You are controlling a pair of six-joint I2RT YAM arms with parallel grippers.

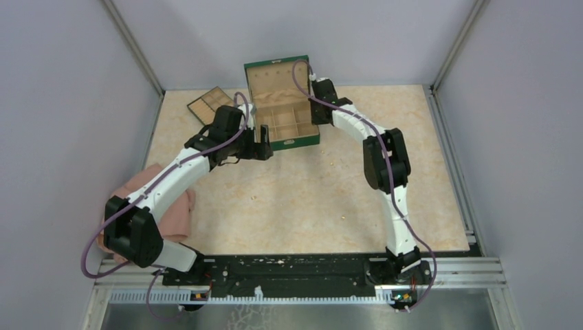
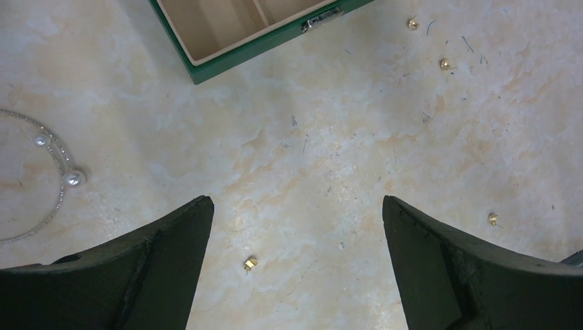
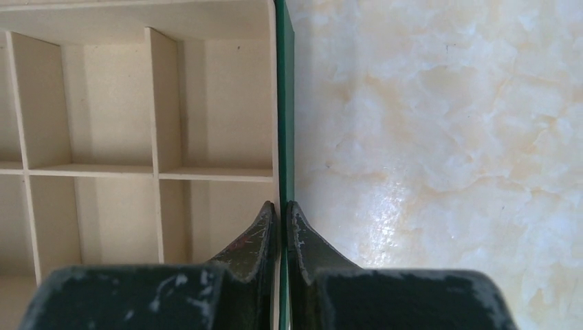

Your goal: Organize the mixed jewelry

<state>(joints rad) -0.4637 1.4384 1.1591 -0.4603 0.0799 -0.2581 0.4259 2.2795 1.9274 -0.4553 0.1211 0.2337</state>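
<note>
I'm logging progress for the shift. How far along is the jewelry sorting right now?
Done: nothing visible; the green box shows only empty compartments. In hand: the right jaws pinch its side wall, and the left jaws hang open above a gold stud. Left: that stud, three more studs and the pearl bracelet lie on the table.

Premises present as a robotics laboratory test cell. A marble-patterned tabletop (image 1: 309, 199) is enclosed at 9, 12 and 3 o'clock by plain grey panels (image 1: 62, 103), which meet at the far corners behind bare aluminium frame posts (image 1: 134, 48). At 6 o'clock a black mounting rail (image 1: 295, 265) on slotted aluminium extrusion carries the white-and-black left arm (image 1: 172, 172) and right arm (image 1: 395, 206), with purple cables (image 1: 93, 240) running exposed along them.
</note>
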